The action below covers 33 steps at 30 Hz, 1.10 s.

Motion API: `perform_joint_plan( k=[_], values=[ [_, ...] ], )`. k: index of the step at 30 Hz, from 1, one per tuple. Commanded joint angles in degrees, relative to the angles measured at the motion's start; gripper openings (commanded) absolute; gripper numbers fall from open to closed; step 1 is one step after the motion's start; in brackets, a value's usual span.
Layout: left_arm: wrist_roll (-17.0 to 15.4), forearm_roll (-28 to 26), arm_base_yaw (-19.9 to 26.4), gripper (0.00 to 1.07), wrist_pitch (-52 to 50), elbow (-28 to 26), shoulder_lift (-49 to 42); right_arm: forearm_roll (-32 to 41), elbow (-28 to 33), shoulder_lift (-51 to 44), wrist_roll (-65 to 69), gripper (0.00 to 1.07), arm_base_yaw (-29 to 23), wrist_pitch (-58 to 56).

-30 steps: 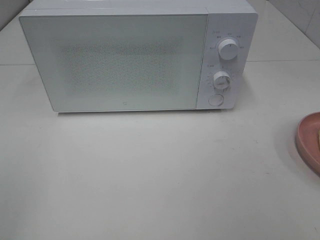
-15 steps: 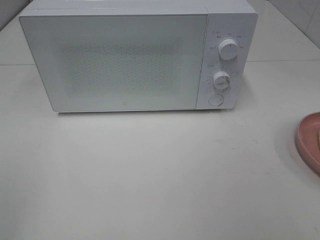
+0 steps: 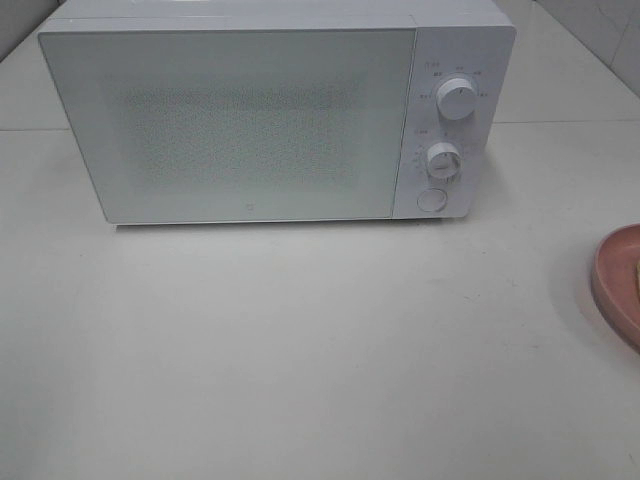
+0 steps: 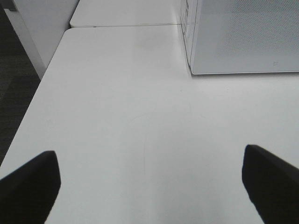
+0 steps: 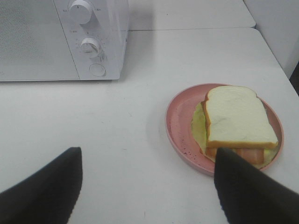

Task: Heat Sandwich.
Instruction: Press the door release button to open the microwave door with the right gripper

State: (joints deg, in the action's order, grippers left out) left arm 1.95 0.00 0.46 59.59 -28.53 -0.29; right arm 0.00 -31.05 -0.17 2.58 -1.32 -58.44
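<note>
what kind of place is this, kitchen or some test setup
Probably a staged kitchen counter rather than a home kitchen: a white microwave with its door shut, a sandwich on a pink plate, and plain white tables set edge to edge.

Nothing has changed (high view).

We find a microwave (image 3: 250, 120) at the back of the worktop (image 3: 300, 350), two dials (image 3: 457, 98) above a button (image 3: 431, 200) down its right side, a plate (image 3: 602, 280) forward at the far right, the sandwich (image 5: 239, 116) on that plate.
</note>
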Motion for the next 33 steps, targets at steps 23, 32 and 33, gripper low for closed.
perform_joint_plan(
  k=[23,32,33],
  values=[
    [0.06,-0.34,0.0,1.06,-0.29,0.17,0.06,0.57,0.11,16.56,0.23,0.76,-0.17,15.76],
    [0.06,-0.34,0.0,1.06,-0.29,0.17,0.06,0.57,0.11,24.92,0.23,0.76,-0.17,22.23],
    [0.06,-0.34,0.0,1.06,-0.29,0.17,0.06,0.57,0.11,24.92,0.23,0.76,-0.17,22.23]
  ],
)
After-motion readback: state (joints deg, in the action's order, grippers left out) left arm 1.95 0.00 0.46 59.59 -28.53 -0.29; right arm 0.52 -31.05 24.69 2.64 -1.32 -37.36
